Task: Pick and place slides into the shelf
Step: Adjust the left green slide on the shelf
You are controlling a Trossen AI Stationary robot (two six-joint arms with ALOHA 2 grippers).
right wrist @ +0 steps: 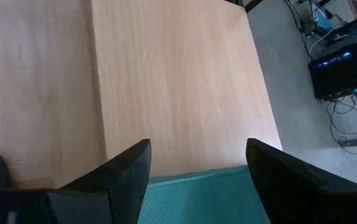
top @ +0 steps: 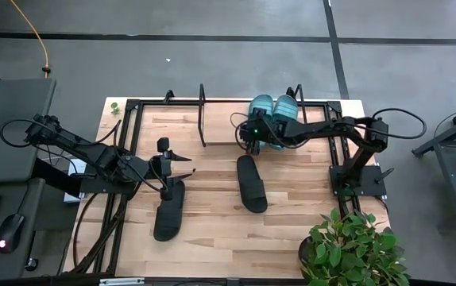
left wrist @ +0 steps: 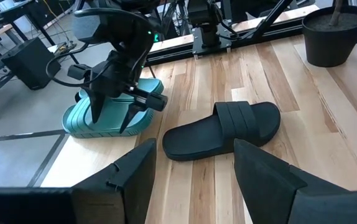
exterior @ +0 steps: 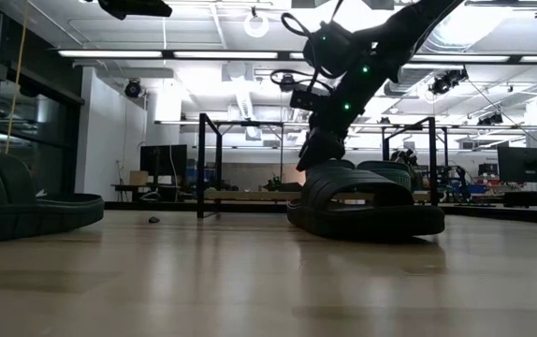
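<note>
Right hand [top: 253, 133] open right above the teal slides [top: 274, 110], probably releasing; lift straight up, don't nudge them.

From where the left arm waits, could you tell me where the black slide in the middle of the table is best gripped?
Probably across the strap of the middle black slide, coming straight down from above. It lies flat, sole down, apart from the other slides, and its raised strap gives the open left gripper something to close on.

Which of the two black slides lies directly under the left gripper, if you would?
The black slide toward the table's left; the other black slide lies mid-table, apart from the left gripper.
</note>
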